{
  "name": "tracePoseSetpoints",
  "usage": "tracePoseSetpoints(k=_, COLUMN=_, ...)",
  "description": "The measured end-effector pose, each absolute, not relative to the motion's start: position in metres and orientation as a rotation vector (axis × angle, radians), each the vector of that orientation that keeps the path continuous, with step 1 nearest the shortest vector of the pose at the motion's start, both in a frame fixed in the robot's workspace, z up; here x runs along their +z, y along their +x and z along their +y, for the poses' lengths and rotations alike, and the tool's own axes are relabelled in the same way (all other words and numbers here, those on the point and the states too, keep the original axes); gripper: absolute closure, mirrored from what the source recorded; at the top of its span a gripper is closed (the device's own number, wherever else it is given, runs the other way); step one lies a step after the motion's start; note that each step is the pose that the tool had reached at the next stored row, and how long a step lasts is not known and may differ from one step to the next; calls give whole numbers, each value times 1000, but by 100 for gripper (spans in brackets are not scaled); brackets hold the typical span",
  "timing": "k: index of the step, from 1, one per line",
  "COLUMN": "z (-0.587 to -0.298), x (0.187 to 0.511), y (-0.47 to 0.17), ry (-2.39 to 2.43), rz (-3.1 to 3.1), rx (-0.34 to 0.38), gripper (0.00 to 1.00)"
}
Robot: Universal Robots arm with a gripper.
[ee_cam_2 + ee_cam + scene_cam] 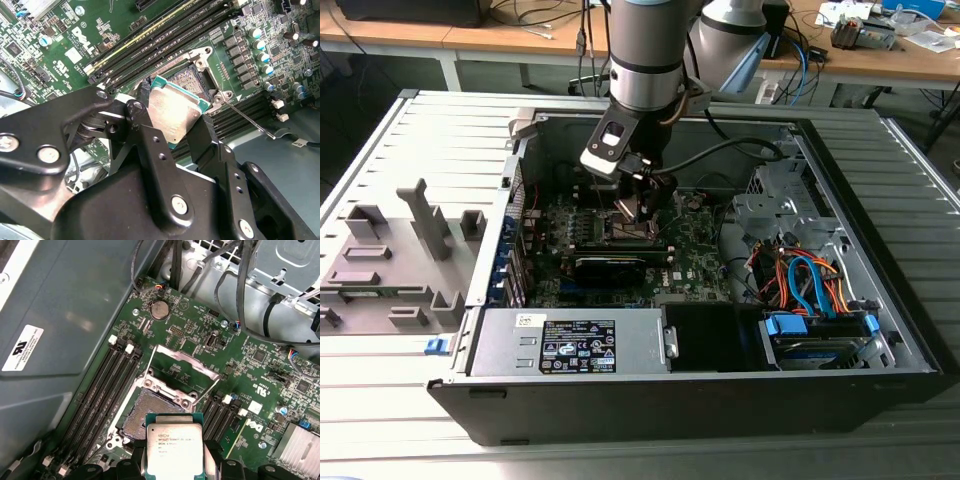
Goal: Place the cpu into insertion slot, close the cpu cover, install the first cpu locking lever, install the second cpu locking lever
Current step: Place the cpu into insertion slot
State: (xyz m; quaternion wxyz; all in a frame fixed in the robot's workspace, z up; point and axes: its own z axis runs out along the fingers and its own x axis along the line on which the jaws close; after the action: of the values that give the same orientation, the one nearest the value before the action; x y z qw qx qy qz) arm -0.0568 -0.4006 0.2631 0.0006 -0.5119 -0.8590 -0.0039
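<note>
My gripper (pixel 642 205) hangs inside the open computer case, shut on the cpu (pixel 174 450). The chip is a flat square with a dull silver top and a green edge, held by two opposite sides between the black fingers (pixel 145 130). In the second wrist view the cpu (pixel 175 112) is tilted and sits just above and beside the insertion slot (pixel 192 80). The insertion slot (pixel 150 412) lies bare, showing its dark pin field. The cpu cover (pixel 190 360) stands flipped open behind it. Thin wire locking levers (pixel 210 389) are raised off the socket.
Long black memory slots (pixel 100 390) run beside the socket. A silver power supply (pixel 570 340) sits at the case front, a drive cage with orange and blue cables (pixel 810 290) at the exterior view's right. A grey fixture (pixel 400 250) lies outside the case.
</note>
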Motion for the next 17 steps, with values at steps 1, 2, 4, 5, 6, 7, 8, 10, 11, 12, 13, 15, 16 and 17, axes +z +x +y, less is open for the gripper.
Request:
tracePoseSetpoints(k=1, z=-401, x=263, y=-57, ry=-1610, rz=-2696, rx=-12, gripper=46)
tracePoseSetpoints(k=2, z=-401, x=263, y=-57, ry=-1614, rz=-2694, rx=-12, gripper=46)
tracePoseSetpoints(k=4, z=-401, x=263, y=-57, ry=-1617, rz=-2692, rx=-12, gripper=46)
tracePoseSetpoints(k=5, z=-401, x=263, y=-57, ry=-1619, rz=-2691, rx=-12, gripper=46)
tracePoseSetpoints(k=6, z=-401, x=263, y=-57, ry=-1621, rz=-2690, rx=-12, gripper=46)
tracePoseSetpoints(k=7, z=-401, x=263, y=-57, ry=-1624, rz=-2688, rx=-12, gripper=46)
tracePoseSetpoints(k=8, z=-401, x=263, y=-57, ry=-1627, rz=-2686, rx=-12, gripper=46)
tracePoseSetpoints(k=10, z=-401, x=263, y=-57, ry=-1630, rz=-2684, rx=-12, gripper=46)
tracePoseSetpoints(k=11, z=-401, x=263, y=-57, ry=-1632, rz=-2683, rx=-12, gripper=46)
tracePoseSetpoints(k=12, z=-401, x=263, y=-57, ry=-1634, rz=-2682, rx=-12, gripper=46)
tracePoseSetpoints(k=13, z=-401, x=263, y=-57, ry=-1637, rz=-2680, rx=-12, gripper=46)
tracePoseSetpoints(k=15, z=-401, x=263, y=-57, ry=-1642, rz=-2677, rx=-12, gripper=46)
tracePoseSetpoints(k=16, z=-401, x=263, y=-57, ry=-1643, rz=-2676, rx=-12, gripper=46)
tracePoseSetpoints(k=17, z=-401, x=263, y=-57, ry=-1646, rz=-2675, rx=-12, gripper=46)
